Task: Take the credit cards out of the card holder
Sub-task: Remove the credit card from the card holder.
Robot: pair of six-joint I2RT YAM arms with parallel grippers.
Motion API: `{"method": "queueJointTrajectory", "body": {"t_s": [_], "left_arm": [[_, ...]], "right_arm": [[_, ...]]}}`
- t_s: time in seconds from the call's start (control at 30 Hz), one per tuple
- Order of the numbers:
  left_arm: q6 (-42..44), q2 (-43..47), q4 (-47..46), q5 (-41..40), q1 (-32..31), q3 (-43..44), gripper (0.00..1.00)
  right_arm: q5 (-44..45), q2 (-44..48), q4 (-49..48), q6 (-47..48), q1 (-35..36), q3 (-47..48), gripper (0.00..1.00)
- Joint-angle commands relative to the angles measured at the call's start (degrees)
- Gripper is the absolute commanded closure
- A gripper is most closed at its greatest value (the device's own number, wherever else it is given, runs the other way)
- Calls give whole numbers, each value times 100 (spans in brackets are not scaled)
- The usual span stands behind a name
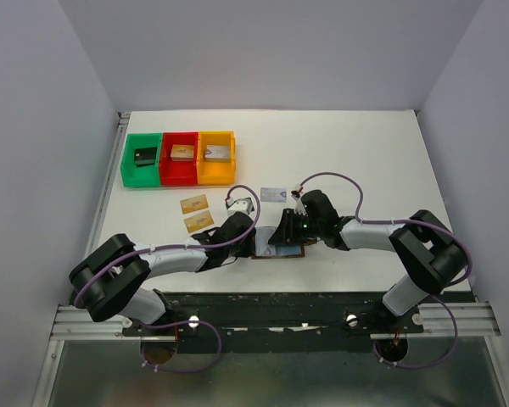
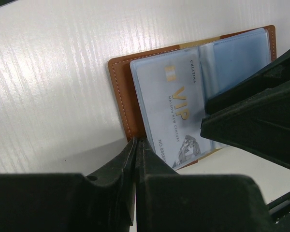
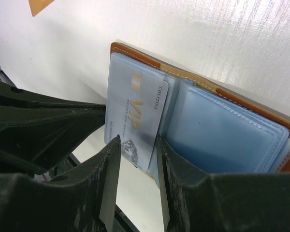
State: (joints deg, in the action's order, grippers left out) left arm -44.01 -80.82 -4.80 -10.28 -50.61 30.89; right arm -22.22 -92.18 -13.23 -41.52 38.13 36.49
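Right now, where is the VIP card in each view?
Top external: VIP card is the pale patch just below centre, inside the open card holder.
Left wrist: centre, just right of the brown edge.
Right wrist: centre-left.
Shared landmark: the card holder's brown stitched edge.

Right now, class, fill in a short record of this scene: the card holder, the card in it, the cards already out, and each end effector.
card holder: brown leather card holder, lying open on the white table
card in holder: pale blue VIP card, sticking out past the holder's edge
cards out: two tan-gold cards and one pale card, flat on the table
left end effector: closed, at the holder's leather edge
right end effector: open, a finger either side of the VIP card's end
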Motion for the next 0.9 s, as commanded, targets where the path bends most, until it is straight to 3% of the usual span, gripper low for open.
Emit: {"method": "queueJointTrajectory", "body": {"t_s": [0.0,0.53,0.87], "left_arm": [[-2,-162,155,-106,25,39,85],[-55,-110,198,-140,25,-13,85],[-117,706,787,-624,51,-136,81]], "right_arm": [[-98,-142,-74,38,-25,-2,56],[-283,-459,-408,-120,-25,-54,56],[-186,-432,-232,-67,-42,-54,56]]}}
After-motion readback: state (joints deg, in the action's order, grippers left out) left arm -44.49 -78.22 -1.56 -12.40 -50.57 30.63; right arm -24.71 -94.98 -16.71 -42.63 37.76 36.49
